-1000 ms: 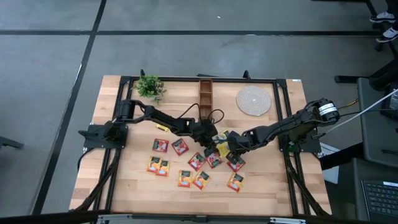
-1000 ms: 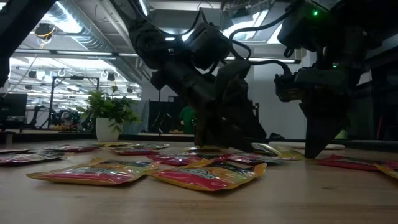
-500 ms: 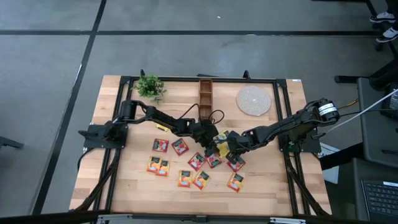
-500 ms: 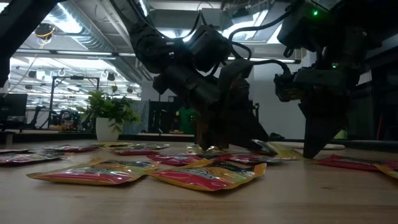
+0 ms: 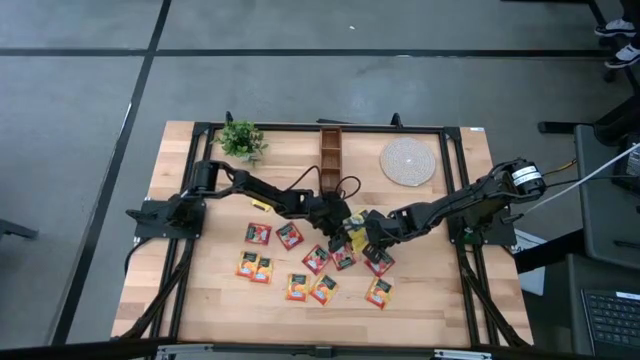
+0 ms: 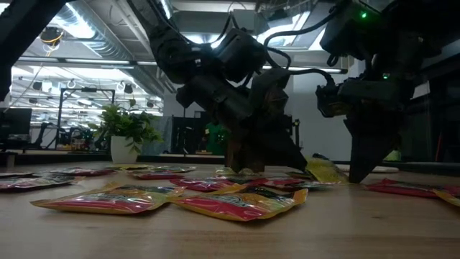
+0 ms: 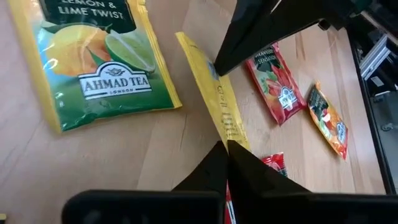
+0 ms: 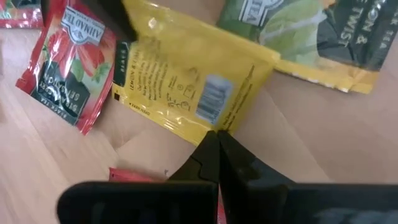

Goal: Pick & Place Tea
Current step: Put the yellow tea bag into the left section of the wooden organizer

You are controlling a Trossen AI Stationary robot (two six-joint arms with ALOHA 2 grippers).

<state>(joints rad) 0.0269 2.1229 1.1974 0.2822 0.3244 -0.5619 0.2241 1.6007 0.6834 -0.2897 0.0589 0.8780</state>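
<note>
Several flat tea sachets lie on the wooden table, red ones [image 5: 258, 234] and orange ones [image 5: 298, 288] among them. A yellow sachet [image 8: 186, 81] stands tilted between my two grippers at the table's middle, one edge raised [image 6: 323, 171]. My left gripper [image 7: 227, 144] is shut on it. My right gripper [image 8: 214, 134] is shut, its tips at the sachet's opposite edge. A lemon-lime sachet [image 7: 99, 62] lies flat beside them, and red sachets [image 7: 277, 87] lie just beyond. My left gripper pinches the yellow sachet's end edge [image 7: 230, 127] between its two fingertips, slanting down from the table's left. The sachet is seen almost edge-on, tilted, running away from the fingers. My right gripper's shut fingertips meet the sachet's opposite edge [image 8: 219, 126] from the table's right. Whether they pinch it or only touch it, I cannot tell.
A small potted plant [image 5: 241, 138] stands at the far left, a wooden divider box [image 5: 331, 147] at the far middle and a round woven mat [image 5: 408, 161] at the far right. More sachets lie toward the near edge [image 5: 378, 292].
My left gripper has shut on the yellow sachet's edge while staying in place. The sachet has tipped: its edge toward the left arm now stands higher off the table than a second ago.
</note>
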